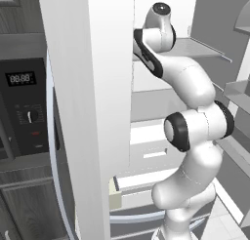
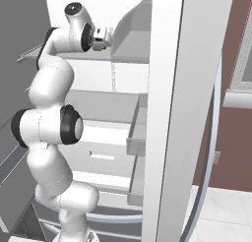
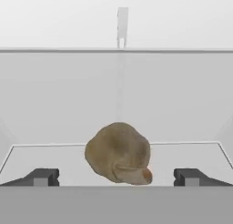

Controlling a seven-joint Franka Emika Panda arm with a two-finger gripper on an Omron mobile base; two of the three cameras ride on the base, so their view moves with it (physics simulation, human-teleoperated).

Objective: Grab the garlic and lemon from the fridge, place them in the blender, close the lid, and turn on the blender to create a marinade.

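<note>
Garlic (image 3: 119,154) between spread tool (image 3: 116,176) tips

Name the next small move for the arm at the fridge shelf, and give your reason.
Probably ease the gripper forward, then close. In the hand view the garlic sits on the fridge shelf, centred between the wide-open jaws, but the fingertips seem not yet to flank its widest part.

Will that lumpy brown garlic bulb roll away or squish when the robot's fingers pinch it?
The lumpy brownish-tan garlic bulb looks rounded, so a nudge could probably rock it on the grey fridge shelf. Its bumps may stop a long roll. It looks firm, so it likely won't squish. The open gripper stands wide on both sides of it, so a centred pinch should hold.
</note>
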